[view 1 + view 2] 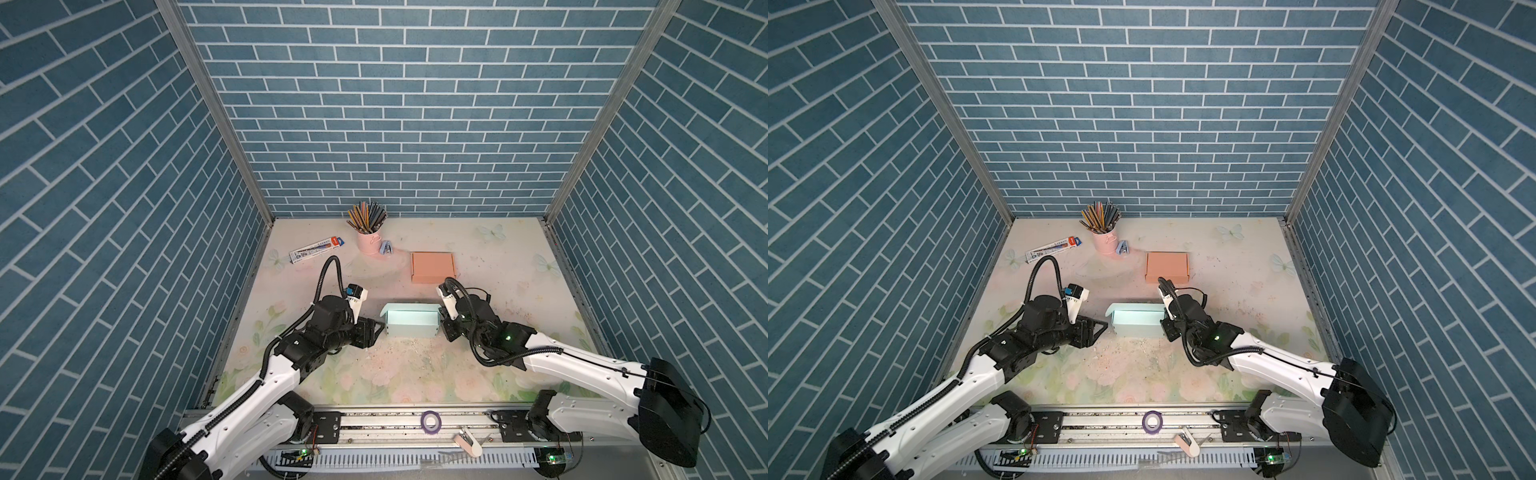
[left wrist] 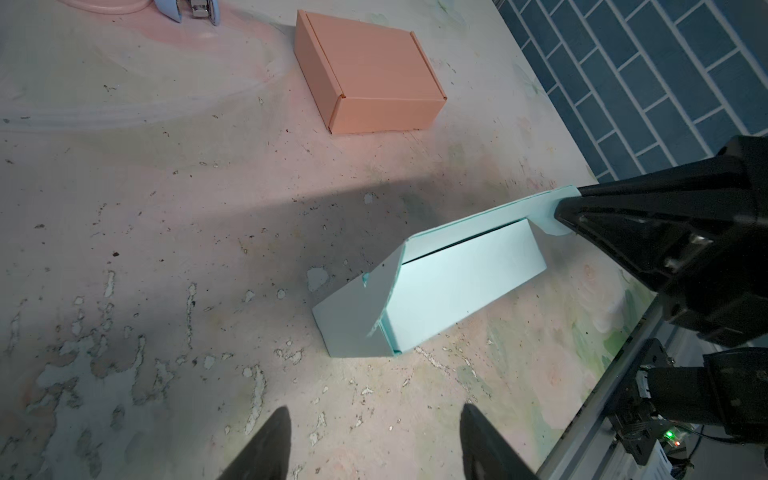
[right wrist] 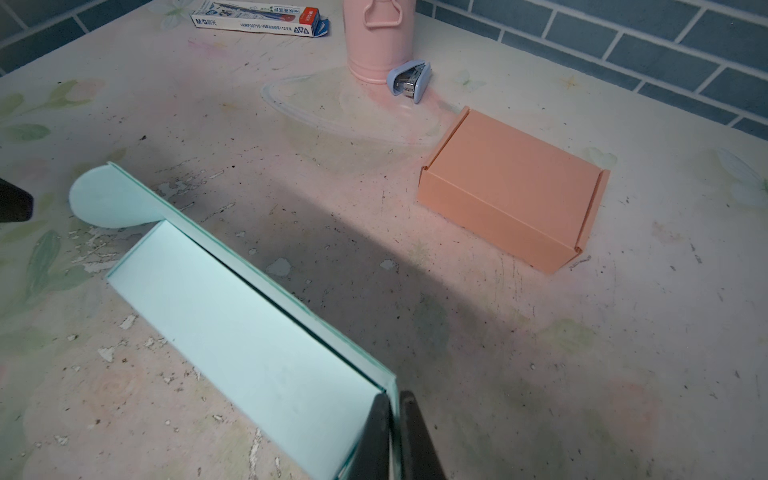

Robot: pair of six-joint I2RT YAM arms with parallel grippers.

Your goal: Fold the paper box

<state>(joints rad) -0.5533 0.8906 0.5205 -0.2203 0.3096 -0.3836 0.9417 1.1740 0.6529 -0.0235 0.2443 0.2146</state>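
Observation:
The paper box [image 1: 410, 322] is pale mint and partly folded, and it lies at the table's middle in both top views [image 1: 1136, 324]. Its back panel stands up with a rounded flap [image 3: 104, 199] at the left end. My right gripper [image 3: 392, 401] is shut on the upright panel's right edge, seen from the left wrist view as black jaws [image 2: 561, 212] pinching the paper box [image 2: 449, 282]. My left gripper [image 2: 374, 415] is open just left of the box [image 1: 380, 328], a short gap away, with nothing between its fingers.
A closed orange box [image 1: 433, 267] sits behind the mint one. At the back stand a pink pencil cup [image 1: 369, 242], a small blue stapler [image 1: 386, 248] and a pen carton [image 1: 318, 249]. A purple tape roll [image 1: 431, 422] lies on the front rail.

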